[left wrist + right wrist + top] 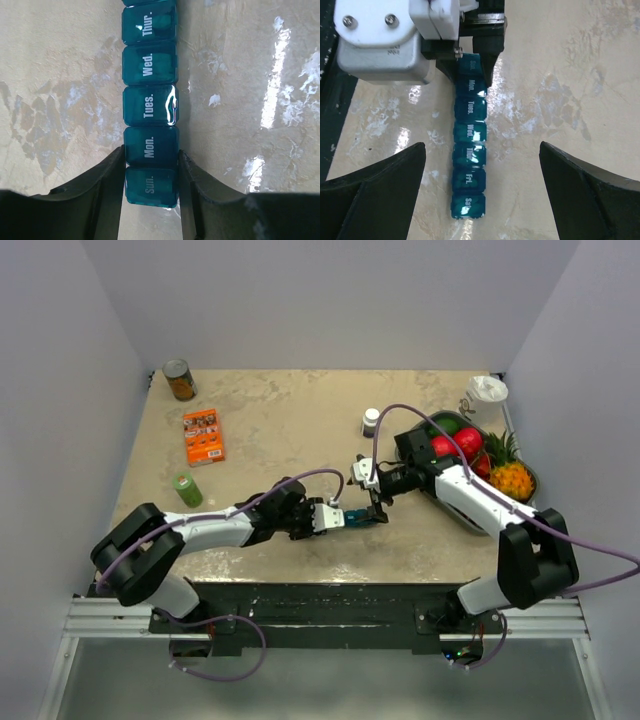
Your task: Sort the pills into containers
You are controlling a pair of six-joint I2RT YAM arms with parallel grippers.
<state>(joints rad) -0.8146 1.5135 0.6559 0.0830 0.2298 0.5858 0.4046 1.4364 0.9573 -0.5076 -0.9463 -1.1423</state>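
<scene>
Between the fingers (95, 195) of my left gripper (151, 160) sat the "Sun." end of the containers (150, 105), a teal strip of day-labelled compartments lying flat on the table (60, 75).

Left wrist view: both fingers lay flush against the strip's long sides at the "Sun." and "Mon." cells, so I read this gripper as closed on it. The row ran straight away from the palm through "Tues.", "Wed." and "Thur." to the top of the frame.

Right wrist view: my right gripper (482, 145) hung above the opposite, "Sat." end with its fingers spread wide. Each finger was well apart from the strip and touched nothing. From there the row ran "Sat.", "Fri.", "Thur." and onward to the left gripper's white body.

Top view: the two arms met nose to nose in the table's near half. The strip lay between them, largely hidden by the grippers.

Farther out, behind the right arm, stood a small white-capped bottle (371, 421). To the right lay a fruit tray (535, 480), with a white vessel (487, 392) behind it. On the left side were a small green cylinder (186, 488), an orange box (203, 435) and, in the far corner, a can (180, 379), all well apart from the strip.
</scene>
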